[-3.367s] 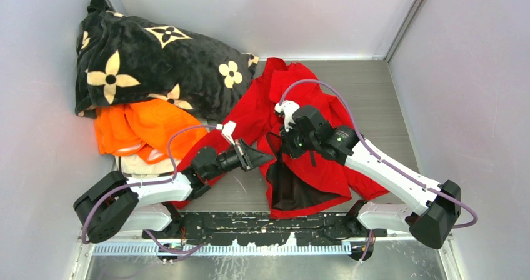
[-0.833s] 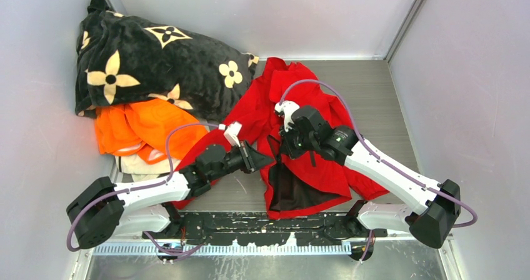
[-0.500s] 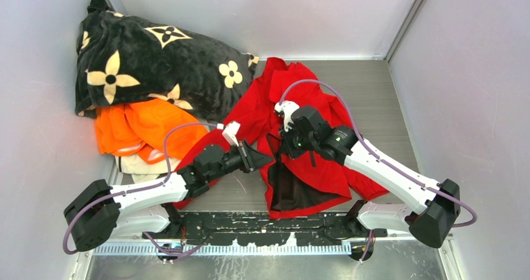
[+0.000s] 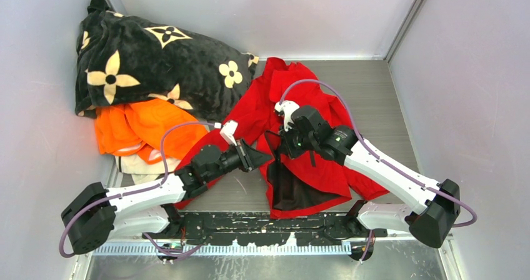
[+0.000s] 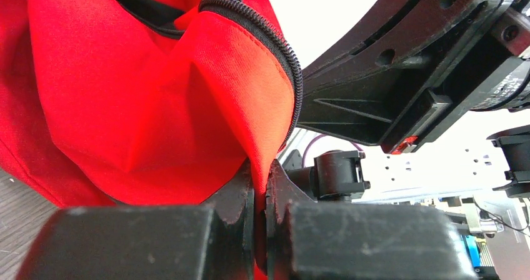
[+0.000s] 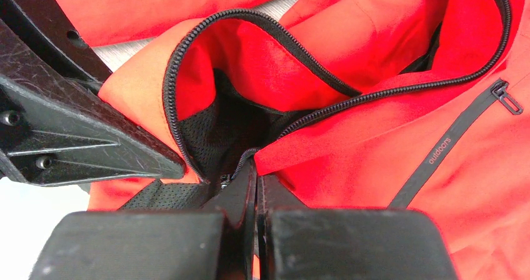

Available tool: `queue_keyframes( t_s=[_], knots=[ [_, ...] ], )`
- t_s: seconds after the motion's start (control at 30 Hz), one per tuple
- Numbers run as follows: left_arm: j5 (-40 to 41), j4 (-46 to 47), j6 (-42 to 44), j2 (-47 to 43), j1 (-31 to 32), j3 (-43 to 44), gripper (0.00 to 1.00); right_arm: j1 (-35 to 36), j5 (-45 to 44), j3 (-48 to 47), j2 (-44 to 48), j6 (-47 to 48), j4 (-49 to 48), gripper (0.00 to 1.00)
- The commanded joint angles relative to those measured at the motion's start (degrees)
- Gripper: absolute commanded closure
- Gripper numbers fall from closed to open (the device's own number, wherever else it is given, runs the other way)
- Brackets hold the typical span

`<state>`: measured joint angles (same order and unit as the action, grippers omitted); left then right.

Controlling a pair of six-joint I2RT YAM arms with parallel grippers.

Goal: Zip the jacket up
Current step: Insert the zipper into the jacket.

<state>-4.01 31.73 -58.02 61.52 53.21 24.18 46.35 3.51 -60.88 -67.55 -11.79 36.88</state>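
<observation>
The red jacket (image 4: 312, 167) lies crumpled mid-table, its front open and the dark lining (image 4: 290, 189) showing. My left gripper (image 4: 267, 157) is shut on a fold of red fabric (image 5: 156, 92) just below the zip teeth (image 5: 292, 74). My right gripper (image 4: 279, 144) sits right beside it, with its jaws shut on the jacket's zip edge (image 6: 253, 157), close to the small slider (image 6: 224, 181). In the right wrist view, both open zip rows (image 6: 375, 95) curve away. A dark pocket zip slit (image 6: 447, 144) runs along the right.
A black flower-patterned blanket (image 4: 150, 61) is heaped at the back left, with an orange garment (image 4: 140, 127) and a pale cloth (image 4: 134, 165) in front of it. Grey walls close in on three sides. The black base rail (image 4: 262, 225) crosses the near edge.
The left arm's rear links have swung a little left and lower, while its gripper stays on the jacket edge. The right arm and the jacket have barely moved.
</observation>
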Motion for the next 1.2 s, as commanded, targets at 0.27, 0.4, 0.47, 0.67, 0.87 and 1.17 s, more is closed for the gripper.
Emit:
queue_keyframes(
  t_s=[0.27,0.4,0.47,0.67,0.87,1.17],
  knots=[
    [2.06,2.32,1.34,0.62,0.73,2.79,1.0,0.23,0.36,-1.5,0.71,-1.07,-3.74,0.99],
    [2.48,1.71,1.33,0.84,0.83,3.02,1.0,0.23,0.38,-1.53,0.73,-1.17,-3.75,0.99],
    [2.52,1.76,1.31,1.04,0.92,3.12,1.0,0.23,0.37,-1.52,0.81,-1.25,-3.75,0.99],
    [2.78,1.74,1.24,1.34,1.06,3.32,1.0,0.23,0.49,-1.36,0.84,-1.21,-3.83,0.99],
    [3.08,1.57,1.2,1.5,1.19,3.32,1.0,0.23,0.54,-1.34,0.84,-1.35,-3.83,0.99],
    [3.44,0.29,1.41,1.63,1.36,3.52,1.0,0.23,0.58,-1.34,0.93,-1.39,-3.83,0.99]
  ],
)
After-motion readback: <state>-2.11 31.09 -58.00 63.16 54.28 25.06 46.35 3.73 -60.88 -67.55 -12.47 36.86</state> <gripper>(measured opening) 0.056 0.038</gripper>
